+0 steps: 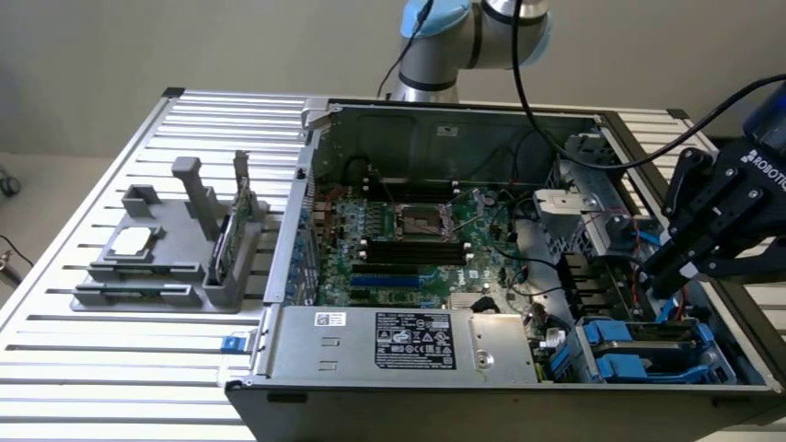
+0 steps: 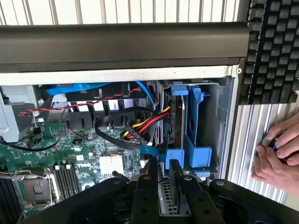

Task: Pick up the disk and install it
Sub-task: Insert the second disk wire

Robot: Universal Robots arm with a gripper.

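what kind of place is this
Probably a robotics lab test bench: an opened computer case lies on a slatted metal table, with a grey parts fixture beside it and a person's hand nearby.

White capital letters reading "ROBOTIQ" run along the side of the black robot gripper (image 1: 687, 262) at the exterior view's right, the last letter partly cut off by the picture's edge. The long grey metal power-supply box (image 1: 406, 343) at the front of the open computer case carries a black label with white print and certification marks (image 1: 414, 340), and a small white sticker (image 1: 329, 319) sits beside it, but the wording on both is too small to read. No other text can be read.
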